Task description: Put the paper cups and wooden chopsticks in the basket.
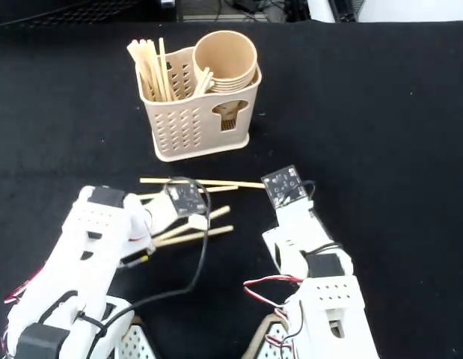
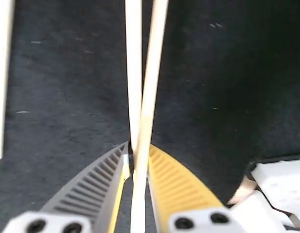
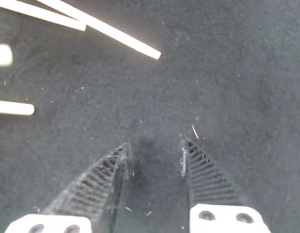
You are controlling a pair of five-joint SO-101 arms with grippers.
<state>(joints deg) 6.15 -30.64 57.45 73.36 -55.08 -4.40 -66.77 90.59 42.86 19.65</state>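
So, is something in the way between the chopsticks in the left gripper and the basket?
Only loose chopsticks lying flat on the table between the left gripper, shut on its pair of chopsticks, and the basket. A lifted path would probably pass over them.

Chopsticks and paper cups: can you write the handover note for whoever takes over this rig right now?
Left tool: shut on two chopsticks; I cannot tell if they are off the cloth yet.
Right tool: open, holding nothing, over bare cloth.
Done: paper cups sit stacked in the basket, and several sticks stand in its other compartment.
Left: drop the held pair into the basket, then fetch the loose chopstick lying in front of it, plus any others beside the arms.
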